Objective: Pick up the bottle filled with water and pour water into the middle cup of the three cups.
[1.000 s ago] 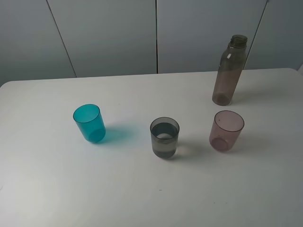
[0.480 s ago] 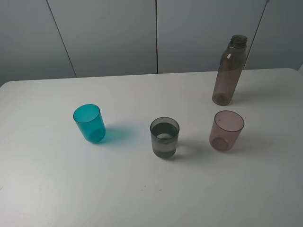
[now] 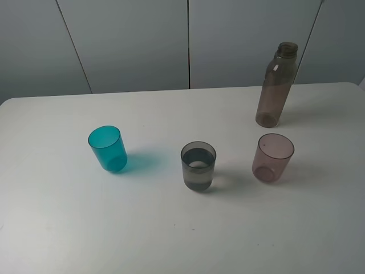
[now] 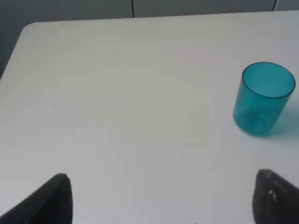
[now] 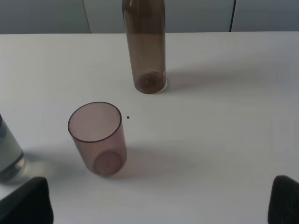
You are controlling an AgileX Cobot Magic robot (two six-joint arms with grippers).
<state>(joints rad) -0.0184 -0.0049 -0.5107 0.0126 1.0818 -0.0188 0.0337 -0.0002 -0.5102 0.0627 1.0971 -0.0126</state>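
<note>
Grey wall panels stand behind a white table (image 3: pixel 171 228) that carries four things, all upright. Along the front a row of three cups runs from left to right in the high view: a teal cup (image 3: pixel 107 148), the grey middle cup (image 3: pixel 198 166) and a pinkish cup (image 3: pixel 272 157), each well apart from its neighbour. Clear water (image 3: pixel 198 171) fills the middle cup to well above half; the teal and pinkish cups look dry. Behind the pinkish cup, toward the wall, stands the bottle (image 3: pixel 276 85), tall, brownish and capless, touching nothing but the table.

Neither arm shows in the high view. From the left wrist camera the left gripper (image 4: pixel 161 198) has its jaws spread wide, one dark fingertip at each lower corner, bare table between them and nothing held; the teal cup (image 4: pixel 264 98) stands ahead of it and off to one side. From the right wrist camera the right gripper (image 5: pixel 161 200) is likewise wide open and empty, with the pinkish cup (image 5: pixel 98 138) ahead of it, the bottle (image 5: pixel 145 44) beyond that, and an edge of the middle cup (image 5: pixel 8 156) at the border of the view
</note>
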